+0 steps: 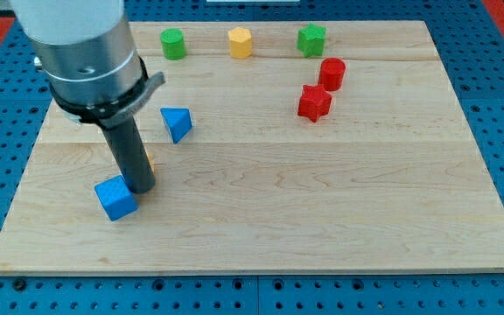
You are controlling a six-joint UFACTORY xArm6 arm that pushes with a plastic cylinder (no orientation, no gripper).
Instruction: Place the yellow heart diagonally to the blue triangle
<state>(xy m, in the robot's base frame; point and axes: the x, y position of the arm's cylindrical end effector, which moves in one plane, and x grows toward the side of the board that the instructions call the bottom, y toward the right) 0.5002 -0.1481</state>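
Blue cube [115, 198] touches my tip [143, 187] on wooden board [322, 192]

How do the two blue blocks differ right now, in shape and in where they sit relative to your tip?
The blue triangle is a wedge; the blue cube is boxy. The triangle sits apart from my tip, toward the view's top right; the cube lies right beside the tip on the view's left, nearer the board's bottom edge. Both are the same blue.
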